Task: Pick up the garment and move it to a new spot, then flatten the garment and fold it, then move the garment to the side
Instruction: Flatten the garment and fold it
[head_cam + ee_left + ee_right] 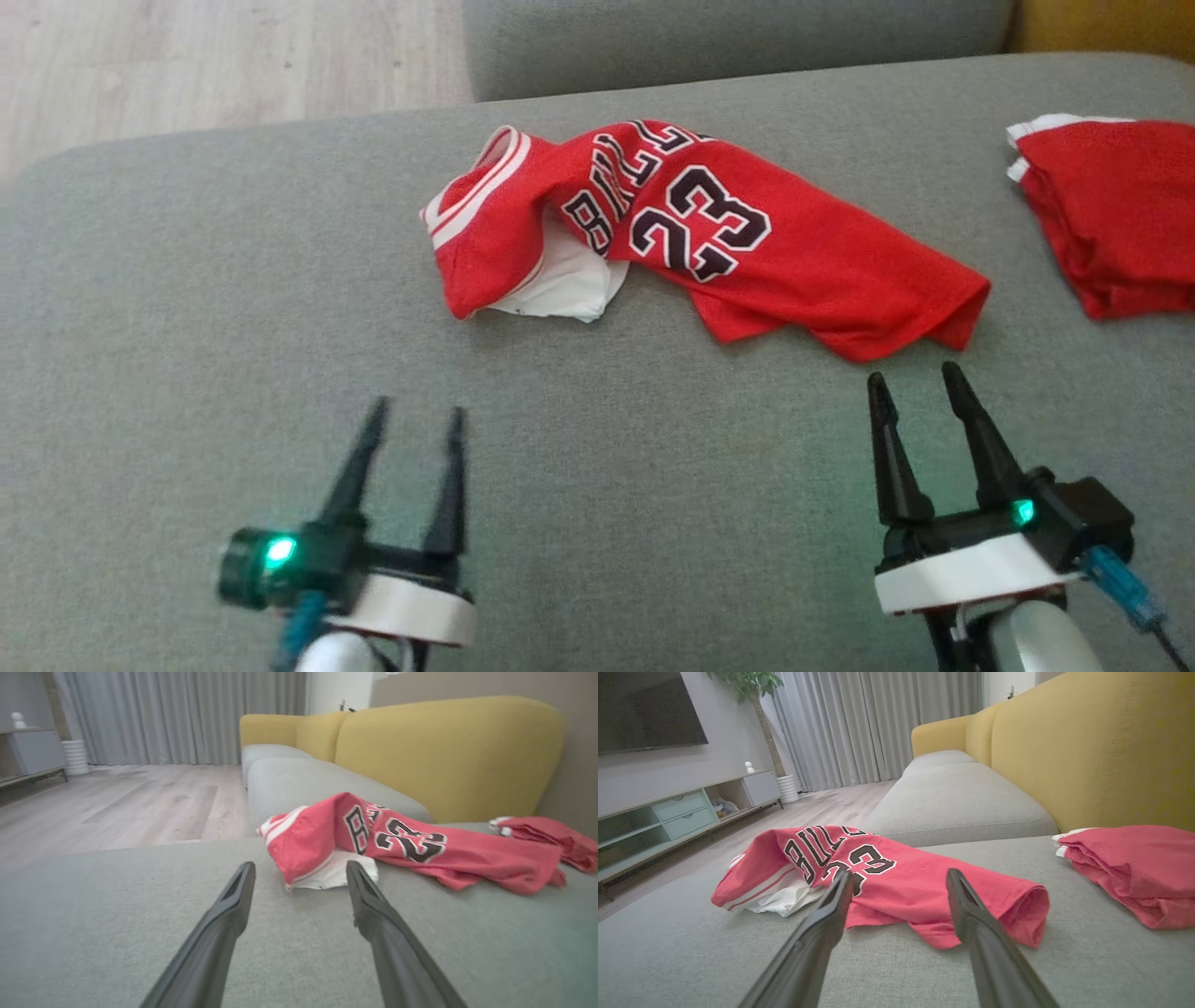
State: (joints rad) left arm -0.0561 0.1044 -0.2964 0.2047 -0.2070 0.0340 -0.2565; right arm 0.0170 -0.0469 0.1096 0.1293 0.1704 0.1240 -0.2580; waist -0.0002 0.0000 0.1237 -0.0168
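**Left gripper** [419,408]: fingers spread, nothing between them; it hovers over bare cushion, short of the jersey's collar end. A green lamp is lit on its base.

**Right gripper** [913,373]: fingers spread, empty, tips just short of the jersey's hem corner without touching it. Green lamp lit.

**Garment** [747,252]: one red mesh basketball jersey, lying rumpled and part-twisted across the middle of the grey sofa seat [187,327]. Black numerals outlined in white read "23"; above them curved lettering reads "BULLS", the last letters creased. No maker's label legible. White and red striped trim shows at the collar end; a white inner layer [569,285] spills out beneath.

**Second red garment** [1111,215]: folded, white edging at one corner, on the same seat, well apart to the robot's right.

**Surroundings**: yellow backrest [444,751], pale wood floor [187,65], grey curtains [878,723].
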